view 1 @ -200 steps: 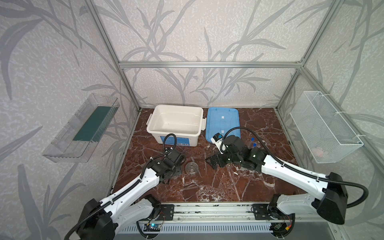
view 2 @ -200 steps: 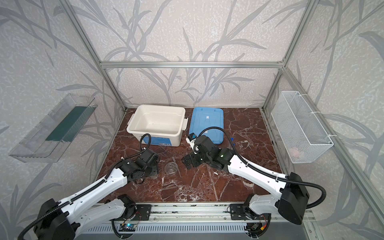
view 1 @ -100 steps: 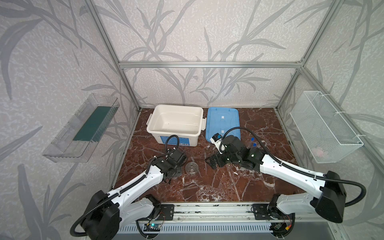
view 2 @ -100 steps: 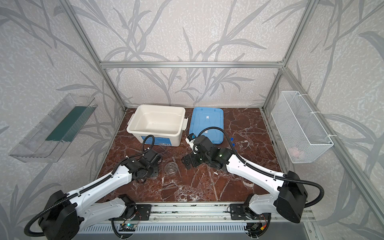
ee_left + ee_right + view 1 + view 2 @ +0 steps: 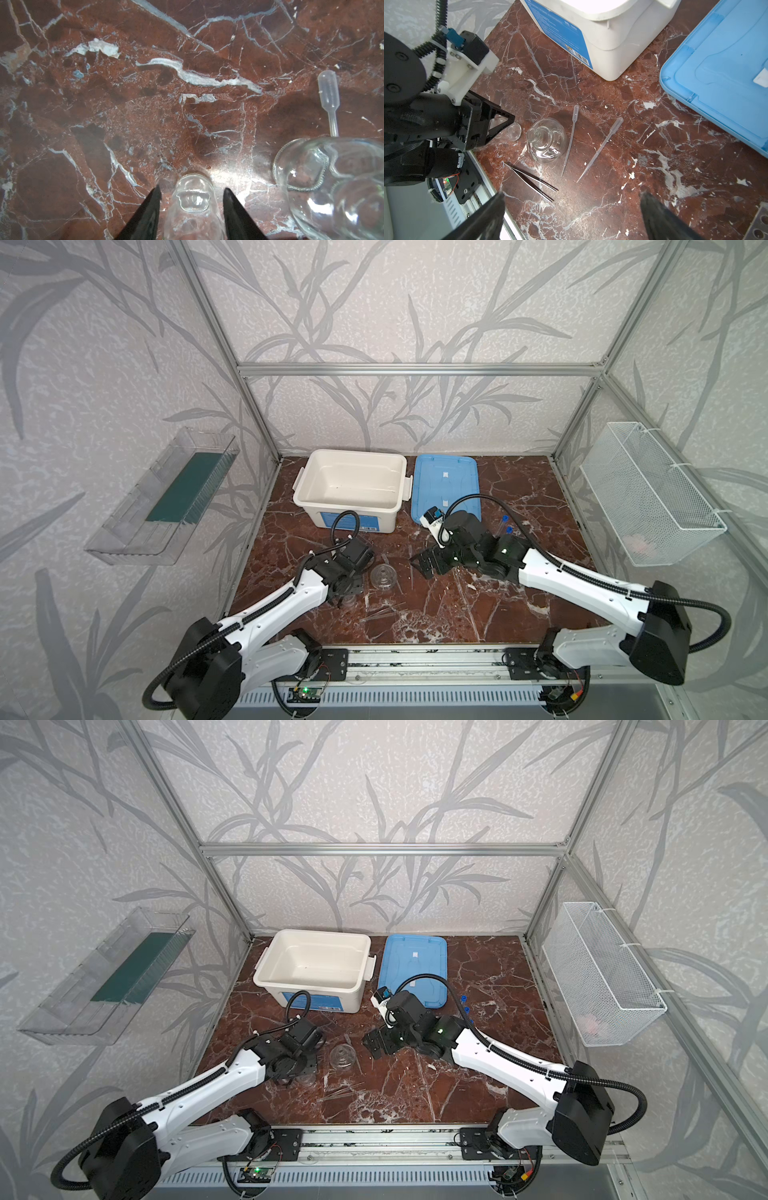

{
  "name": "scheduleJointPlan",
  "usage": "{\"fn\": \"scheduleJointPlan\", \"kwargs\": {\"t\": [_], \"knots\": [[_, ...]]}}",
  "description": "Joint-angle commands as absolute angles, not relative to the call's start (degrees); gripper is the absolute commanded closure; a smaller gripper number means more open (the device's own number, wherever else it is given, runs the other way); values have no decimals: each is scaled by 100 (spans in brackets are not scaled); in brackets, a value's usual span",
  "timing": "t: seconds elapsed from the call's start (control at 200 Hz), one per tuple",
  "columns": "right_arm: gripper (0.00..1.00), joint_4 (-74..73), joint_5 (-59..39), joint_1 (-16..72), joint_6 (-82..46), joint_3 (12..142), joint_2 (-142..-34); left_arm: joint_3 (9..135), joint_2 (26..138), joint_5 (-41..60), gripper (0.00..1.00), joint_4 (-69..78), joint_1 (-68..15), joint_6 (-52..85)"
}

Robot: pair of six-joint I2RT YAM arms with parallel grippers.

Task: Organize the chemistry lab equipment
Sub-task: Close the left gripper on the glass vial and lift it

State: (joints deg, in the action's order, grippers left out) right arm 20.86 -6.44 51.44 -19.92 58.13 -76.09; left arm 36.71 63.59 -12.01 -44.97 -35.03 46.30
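A small clear glass vessel [image 5: 193, 199] rests on the marble table between the fingers of my left gripper [image 5: 192, 188]. The jaws stand either side of it with a thin strip of table showing, so the gripper is open. A larger clear flask [image 5: 547, 139] stands just beside it, seen in both top views [image 5: 382, 576]. Two thin clear pipettes [image 5: 602, 145] lie past the flask. My right gripper [image 5: 572, 197] hovers wide open over bare table, holding nothing. Blue-capped test tubes [image 5: 505, 518] lie behind the right arm. A corner of the tube rack [image 5: 758, 224] shows.
Black tweezers [image 5: 532, 180] lie near the front rail. The white tub [image 5: 351, 485] and the flat blue lid [image 5: 446, 485] sit at the back. A wire basket [image 5: 648, 493] hangs on the right wall and a clear shelf [image 5: 166, 497] on the left wall.
The left arm has shifted its shoulder and forearm a little while its gripper stays over the small vessel. The right arm has hardly moved.
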Motion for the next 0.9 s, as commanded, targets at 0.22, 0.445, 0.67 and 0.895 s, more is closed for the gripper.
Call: {"fn": "scheduleJointPlan", "kwargs": {"t": [0.22, 0.445, 0.67, 0.895], "knots": [[1, 1979, -584, 5194, -2003, 5915, -7689, 3914, 6154, -1065, 36, -5263, -3536, 4705], [1, 1942, -601, 5193, -2022, 5897, -7743, 3806, 6461, -875, 27, -5016, -3631, 4720], [1, 1959, -536, 5194, -2012, 5845, -7708, 3764, 6741, -811, 28, -4913, -3733, 4794], [1, 1924, -541, 5199, -2013, 5862, -7765, 3691, 6768, -808, 35, -4931, -3776, 4860]]}}
